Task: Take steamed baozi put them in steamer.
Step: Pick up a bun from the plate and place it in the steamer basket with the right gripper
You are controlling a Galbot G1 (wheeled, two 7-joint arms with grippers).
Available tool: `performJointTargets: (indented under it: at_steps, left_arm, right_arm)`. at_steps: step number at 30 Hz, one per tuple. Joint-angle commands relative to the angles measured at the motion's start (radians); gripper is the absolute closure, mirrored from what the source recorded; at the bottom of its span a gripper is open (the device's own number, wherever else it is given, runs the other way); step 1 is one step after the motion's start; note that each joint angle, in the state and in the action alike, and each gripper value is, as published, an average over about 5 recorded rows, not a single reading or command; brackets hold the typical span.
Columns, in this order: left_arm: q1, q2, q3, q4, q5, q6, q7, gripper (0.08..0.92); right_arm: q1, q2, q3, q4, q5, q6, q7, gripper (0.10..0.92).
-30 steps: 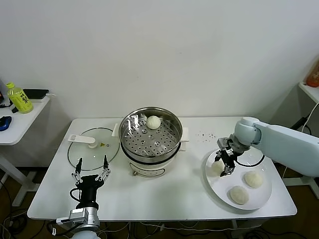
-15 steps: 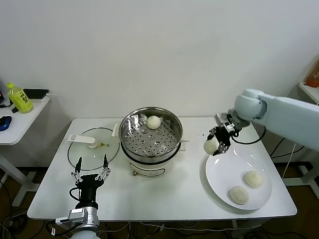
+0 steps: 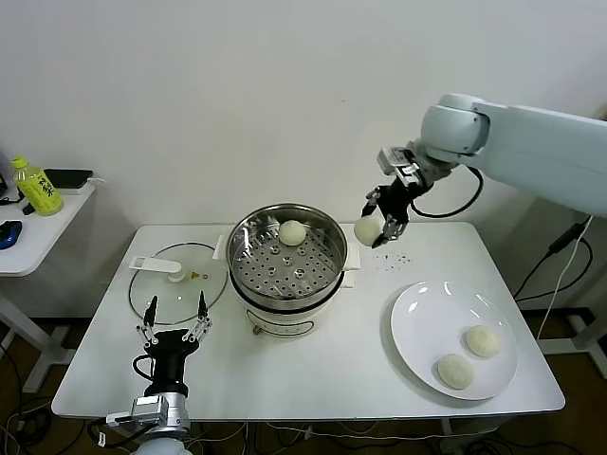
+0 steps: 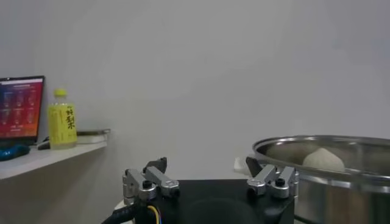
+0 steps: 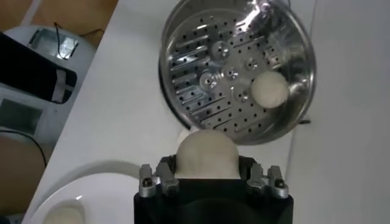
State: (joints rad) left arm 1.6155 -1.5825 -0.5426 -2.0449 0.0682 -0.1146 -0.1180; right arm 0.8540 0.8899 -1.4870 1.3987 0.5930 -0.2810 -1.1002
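Bun carried toward steamer

Right gripper (image 3: 379,219) clenches a bun (image 3: 367,230) aloft, right of the steamer (image 3: 287,258), clearing its rim; left gripper (image 3: 174,319) idles released, near-left.

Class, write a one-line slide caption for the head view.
Right gripper carries a baozi toward the steamer, which holds one bun; two remain on the plate.
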Motion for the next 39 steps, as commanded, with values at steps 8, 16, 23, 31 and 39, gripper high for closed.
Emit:
performJointTargets:
  at_steps: [8, 16, 23, 31, 39]
  left_arm:
    - [-0.008, 0.013, 0.003, -0.001, 0.022, -0.001, 0.001, 0.177]
    - [-0.007, 0.016, -0.007, 0.007, 0.017, -0.006, 0.0, 0.177]
    - [-0.005, 0.014, -0.009, 0.001, 0.018, -0.003, -0.001, 0.177]
    - [-0.003, 0.015, -0.012, 0.001, 0.017, -0.003, -0.001, 0.177]
    - [0.0, 0.013, -0.009, 0.008, 0.018, -0.009, 0.0, 0.177]
  right_arm:
    - [-0.082, 0.405, 0.023, -0.292, 0.086, -0.045, 0.024, 0.372]
    - [-0.188, 0.56, 0.04, -0.459, 0.076, -0.052, 0.028, 0.372]
    - [-0.277, 0.67, 0.063, -0.571, 0.05, -0.05, 0.028, 0.372]
    - [-0.327, 0.713, 0.079, -0.627, 0.022, -0.044, 0.024, 0.372]
    - [-0.351, 0.703, 0.085, -0.642, -0.006, -0.035, 0.021, 0.372]
